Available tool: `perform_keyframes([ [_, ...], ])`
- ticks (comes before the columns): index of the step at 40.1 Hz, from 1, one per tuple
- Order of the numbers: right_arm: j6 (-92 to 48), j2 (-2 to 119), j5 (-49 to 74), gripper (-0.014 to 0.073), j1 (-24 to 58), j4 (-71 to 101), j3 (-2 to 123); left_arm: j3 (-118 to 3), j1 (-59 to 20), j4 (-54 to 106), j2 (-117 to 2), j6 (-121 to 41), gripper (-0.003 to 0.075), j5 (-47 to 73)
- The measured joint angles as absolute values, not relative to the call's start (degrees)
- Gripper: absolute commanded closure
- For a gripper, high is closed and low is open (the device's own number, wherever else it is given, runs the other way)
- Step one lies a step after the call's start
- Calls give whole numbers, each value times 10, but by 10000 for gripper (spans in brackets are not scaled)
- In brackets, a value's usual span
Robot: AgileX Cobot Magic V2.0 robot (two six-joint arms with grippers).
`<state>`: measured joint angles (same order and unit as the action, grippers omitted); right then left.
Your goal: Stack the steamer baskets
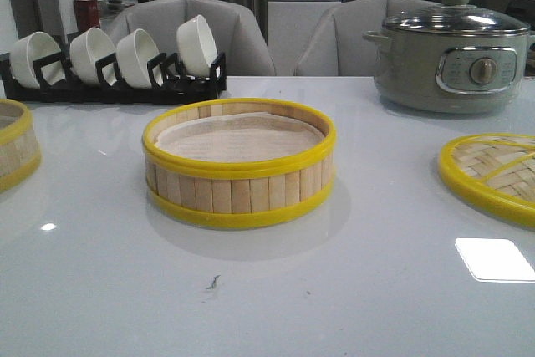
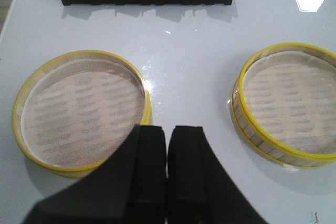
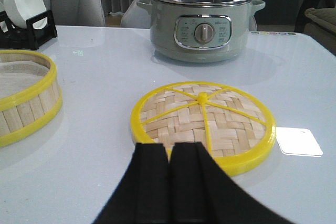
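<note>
One steamer basket [image 1: 239, 165] stands in the middle of the white table, bamboo-slat wall, yellow rims, pale liner inside. It also shows in the left wrist view as the steamer basket [image 2: 287, 109] and in the right wrist view as the steamer basket [image 3: 23, 95]. A second steamer basket [image 1: 15, 144] sits at the table's left edge, cut off in the front view; the left wrist view shows it whole [image 2: 81, 108]. My left gripper [image 2: 168, 129] is shut and empty, above the table between the two baskets. My right gripper [image 3: 170, 148] is shut and empty, just short of the lid's rim.
A flat woven bamboo lid [image 1: 493, 175] with yellow rim lies at the right; the lid [image 3: 203, 121] is also in the right wrist view. A grey electric pot [image 1: 451, 52] stands at the back right. A black rack of white bowls [image 1: 113, 64] lines the back left.
</note>
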<state>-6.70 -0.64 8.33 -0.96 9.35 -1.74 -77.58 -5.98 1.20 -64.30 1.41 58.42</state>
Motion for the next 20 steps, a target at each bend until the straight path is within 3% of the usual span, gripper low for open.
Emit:
perform_keyframes([
  [20, -67, -6, 83, 544, -10, 94, -17, -776, -60, -23, -696, 13, 636, 523],
])
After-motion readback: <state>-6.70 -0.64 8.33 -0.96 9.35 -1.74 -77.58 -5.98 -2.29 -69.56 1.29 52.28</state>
